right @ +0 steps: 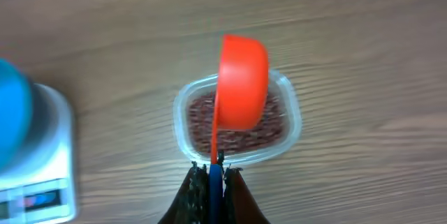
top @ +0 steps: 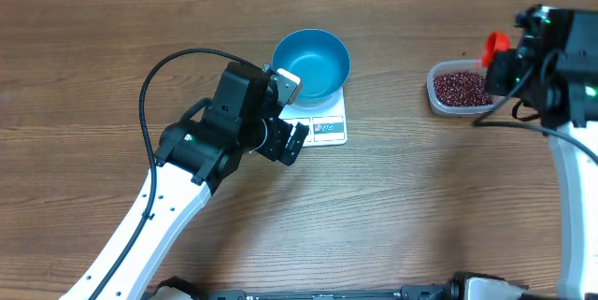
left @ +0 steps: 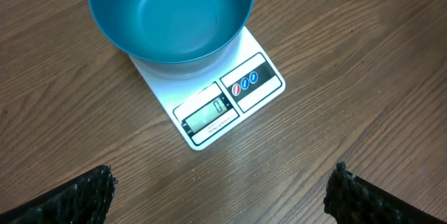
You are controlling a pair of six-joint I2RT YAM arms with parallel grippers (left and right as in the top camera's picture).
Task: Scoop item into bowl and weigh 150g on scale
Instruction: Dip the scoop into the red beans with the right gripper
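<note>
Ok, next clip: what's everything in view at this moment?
bowl: one, teal-blue, empty, on the scale
scale: one, white, mid-table
beans: one mass, dark red-brown, in the tub
tub: one, clear, table's right side
scoop: one, orange-red, above the tub
table: one, brown wood
left gripper: one, black, jaws open, near the scale, holding nothing
right gripper: one, black, jaws shut on the scoop's handle
</note>
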